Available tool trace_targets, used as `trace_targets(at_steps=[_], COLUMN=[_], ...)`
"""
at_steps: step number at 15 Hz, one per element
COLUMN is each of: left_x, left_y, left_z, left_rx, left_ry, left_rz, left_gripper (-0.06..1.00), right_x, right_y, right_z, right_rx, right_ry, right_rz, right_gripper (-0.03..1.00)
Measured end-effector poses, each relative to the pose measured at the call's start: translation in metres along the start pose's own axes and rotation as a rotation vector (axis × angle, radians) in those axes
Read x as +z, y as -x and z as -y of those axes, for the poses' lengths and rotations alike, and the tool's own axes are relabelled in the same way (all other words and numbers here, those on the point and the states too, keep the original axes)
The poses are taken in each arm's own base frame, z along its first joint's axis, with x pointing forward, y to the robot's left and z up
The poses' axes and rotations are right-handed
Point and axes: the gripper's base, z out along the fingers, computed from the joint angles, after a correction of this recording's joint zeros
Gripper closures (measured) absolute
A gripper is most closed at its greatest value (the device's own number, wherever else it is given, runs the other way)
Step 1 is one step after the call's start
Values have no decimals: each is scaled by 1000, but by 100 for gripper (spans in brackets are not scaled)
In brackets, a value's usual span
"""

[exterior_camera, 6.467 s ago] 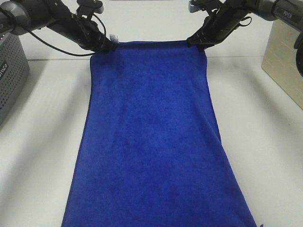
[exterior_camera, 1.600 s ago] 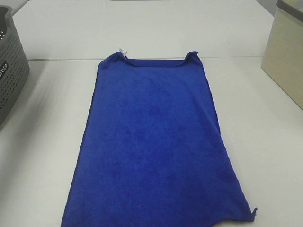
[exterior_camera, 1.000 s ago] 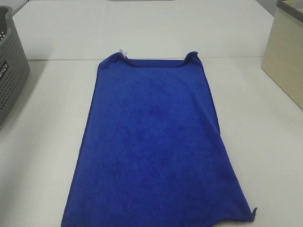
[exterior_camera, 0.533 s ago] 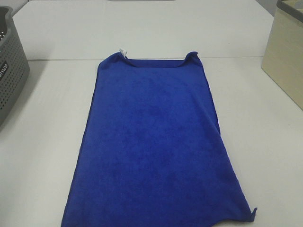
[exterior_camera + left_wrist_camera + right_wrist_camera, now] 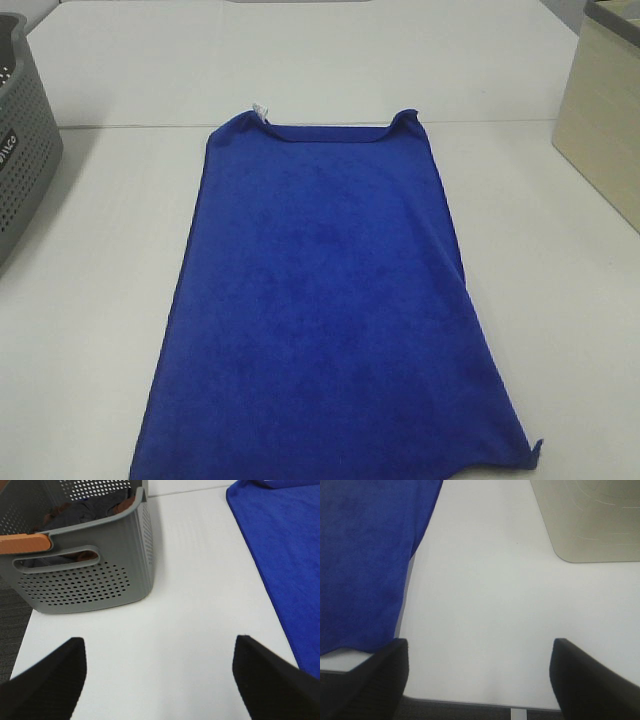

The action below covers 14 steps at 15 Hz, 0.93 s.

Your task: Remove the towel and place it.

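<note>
Nearest the high camera: the towel (image 5: 325, 310), spread flat lengthwise down the middle of the white table (image 5: 90, 300), near edge running past the frame's bottom, far corners slightly curled, a small white tag (image 5: 260, 109) at the far left corner. At the left edge, a grey perforated basket (image 5: 85, 565) with an orange handle (image 5: 25, 543) and dark folded cloth (image 5: 90, 510) inside, well apart from the towel. At the right edge, a beige box (image 5: 600, 120); contents not visible. Left gripper (image 5: 159, 680) spread wide, holding nothing, hanging above bare table between basket and towel. Right gripper (image 5: 479, 680) likewise spread and empty, poised over bare table beside the towel's right edge.
</note>
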Motion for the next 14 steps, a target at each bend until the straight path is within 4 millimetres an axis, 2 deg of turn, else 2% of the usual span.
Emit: trace_targets(at_steps=[14], left_x=[1], left_y=[-1], left_z=[1], left_rx=[22], left_ry=[-60], left_rz=[5], left_gripper=[18], right_x=[2], right_y=[0], right_z=[0], right_rx=[0], right_ry=[0], right_rz=[11], right_gripper=[21])
